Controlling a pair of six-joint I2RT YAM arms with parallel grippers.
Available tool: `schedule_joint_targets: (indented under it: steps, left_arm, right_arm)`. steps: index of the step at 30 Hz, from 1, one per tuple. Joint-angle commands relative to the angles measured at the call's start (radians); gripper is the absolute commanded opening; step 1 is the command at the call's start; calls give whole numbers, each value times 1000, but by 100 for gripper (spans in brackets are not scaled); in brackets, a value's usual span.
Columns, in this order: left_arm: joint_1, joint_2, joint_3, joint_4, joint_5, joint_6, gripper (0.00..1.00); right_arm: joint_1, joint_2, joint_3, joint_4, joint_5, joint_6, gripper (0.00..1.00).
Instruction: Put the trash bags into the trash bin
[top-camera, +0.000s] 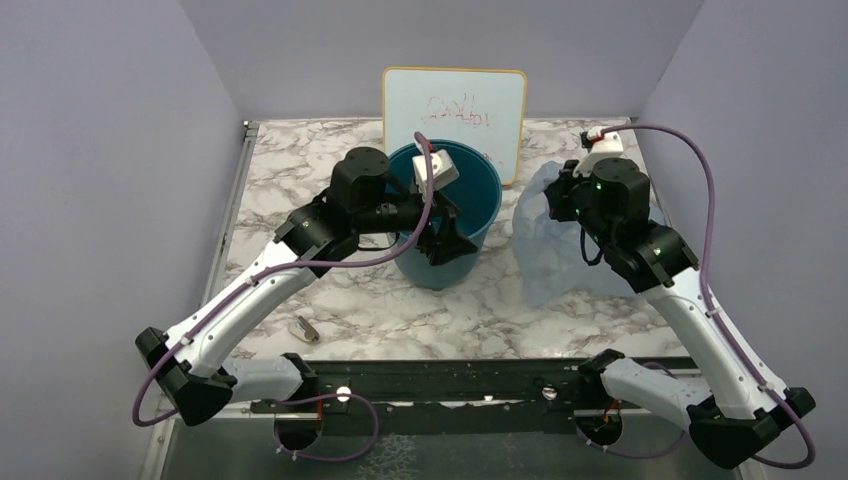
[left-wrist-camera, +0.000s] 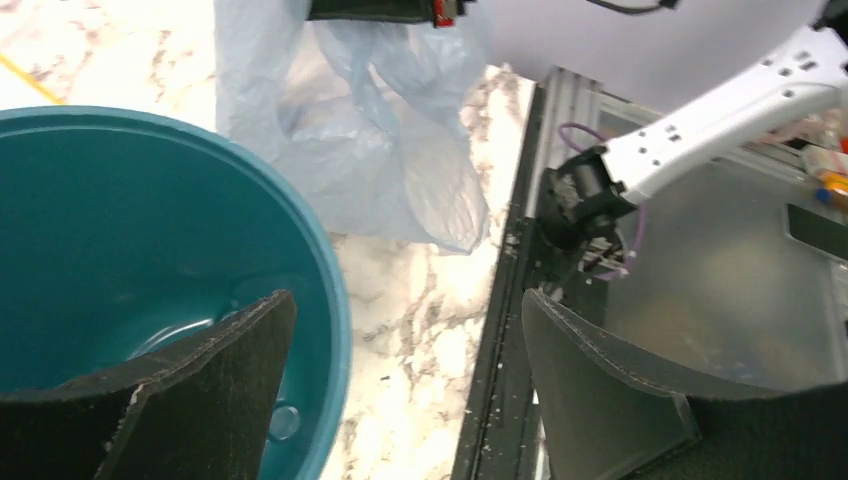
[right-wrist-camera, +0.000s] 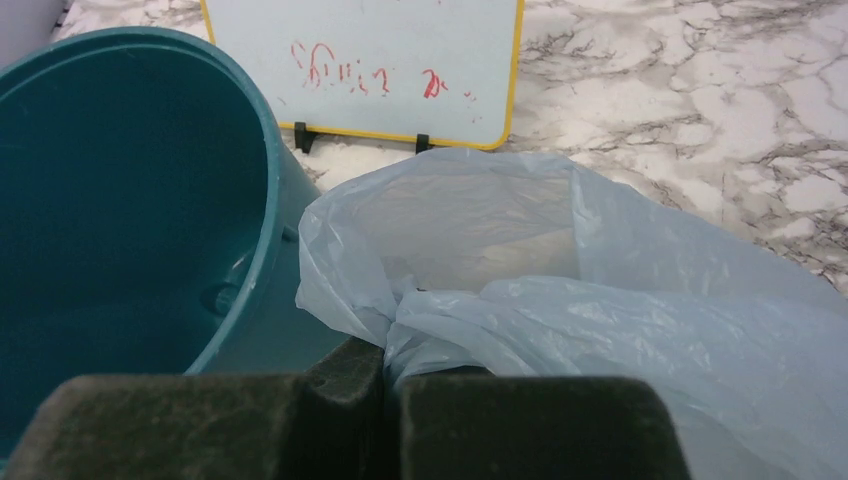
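Note:
The teal trash bin (top-camera: 470, 200) stands upright mid-table in front of the whiteboard. My left gripper (top-camera: 443, 246) hangs at its near rim, open. In the left wrist view one finger (left-wrist-camera: 200, 385) is inside the bin (left-wrist-camera: 120, 230) and the other finger (left-wrist-camera: 600, 390) is outside, so the rim lies in the left gripper's (left-wrist-camera: 408, 300) gap untouched. The light-blue trash bag (top-camera: 545, 262) lies crumpled right of the bin. My right gripper (top-camera: 556, 205) is shut on a gathered fold of the bag (right-wrist-camera: 600, 300), with its tips (right-wrist-camera: 390, 355) close to the bin's wall (right-wrist-camera: 255, 330).
A whiteboard (top-camera: 455, 112) with red scribble stands behind the bin, also visible in the right wrist view as the whiteboard (right-wrist-camera: 370, 60). A small loose object (top-camera: 307, 328) lies near the front left. The black rail (top-camera: 450, 382) runs along the near table edge.

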Motion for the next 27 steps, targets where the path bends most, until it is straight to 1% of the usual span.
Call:
schedule_joint_targets:
  steps: [1, 3, 6, 10, 13, 15, 18, 20, 21, 22, 24, 27]
  left_arm:
    - [-16, -50, -125, 139, 158, -48, 84]
    - [-23, -77, -175, 139, 169, -64, 82]
    - [-50, -113, -238, 142, 200, -92, 82]
    - [-99, -156, -324, 127, 182, -131, 82]
    - [-156, -199, -393, 127, 103, -160, 82]
    - [-194, -219, -431, 109, 52, -173, 82]
    - [-268, -238, -500, 131, -84, -205, 82]
    - [-328, -225, -532, 163, -151, -221, 83]
    - [-361, -214, -541, 184, -179, -227, 86]
    - [-396, -207, -556, 216, -215, -226, 96]
    - [-448, -195, -597, 285, -271, -194, 99]
    - [-479, -182, -643, 369, -344, -135, 99]
  right_arm:
    - [0, -43, 50, -102, -25, 0, 1]
    - [0, -65, 51, -135, -36, 5, 1]
    - [0, -103, 49, -193, -66, 31, 1]
    - [0, -172, 26, -218, -170, 64, 1]
    - [0, -214, 26, -259, -216, 108, 1]
    - [0, -238, 43, -303, -259, 99, 1]
    - [0, -249, 102, -403, -306, 57, 1]
    - [0, -240, 175, -490, -308, 57, 1]
    - [0, -244, 206, -520, -311, 54, 1]
    - [0, -255, 227, -543, -316, 48, 1]
    - [0, -297, 232, -552, -289, 32, 2]
    - [0, -370, 178, -508, -148, 56, 3]
